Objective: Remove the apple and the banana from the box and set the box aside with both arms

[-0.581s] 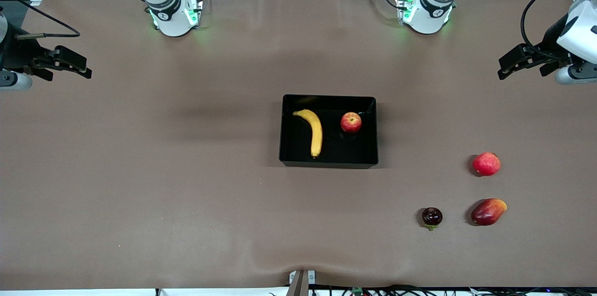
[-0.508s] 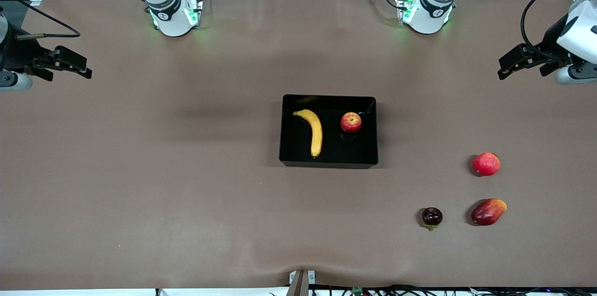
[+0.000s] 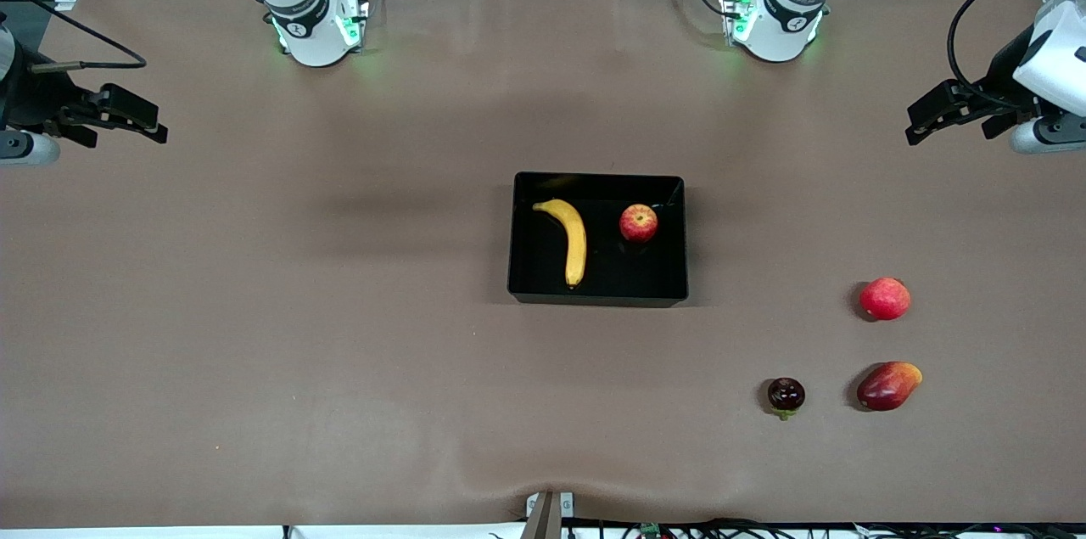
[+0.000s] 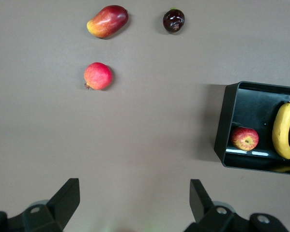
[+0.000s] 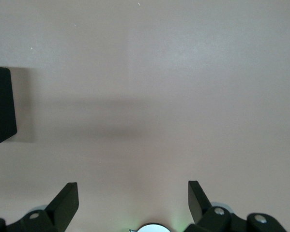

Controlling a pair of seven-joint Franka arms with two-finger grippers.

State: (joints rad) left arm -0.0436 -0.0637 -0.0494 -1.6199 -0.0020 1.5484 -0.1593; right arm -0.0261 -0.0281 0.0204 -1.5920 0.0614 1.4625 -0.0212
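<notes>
Nothing had moved since the earlier frames: both my arms waited just as they had, and every fruit lay where it had lain.

My left gripper (image 3: 920, 121) hung over the edge of the surface at the left arm's end, its jaws spread wide and holding nothing; in the left wrist view the two fingers (image 4: 67, 198) stood far apart over bare surface. My right gripper (image 3: 148, 121) hung over the edge at the right arm's end, its jaws equally wide and empty, its fingers (image 5: 67, 200) apart in the right wrist view.

The box (image 3: 598, 295) sat near the middle of the surface, well apart from both grippers. Inside it the banana (image 3: 573, 239) lay along the wall toward the right arm's end, its length running from the wall nearest the bases to the wall nearest the front camera. The apple (image 3: 638, 223) rested in the box toward the left arm's end, near the corner closest to the bases, apart from the banana.

Three other fruits lay on the surface toward the left arm's end, nearer the front camera than the box: a round red fruit (image 3: 885, 299), a mango (image 3: 888, 385) nearer the front edge, and beside the mango a dark maroon fruit (image 3: 786, 395).
</notes>
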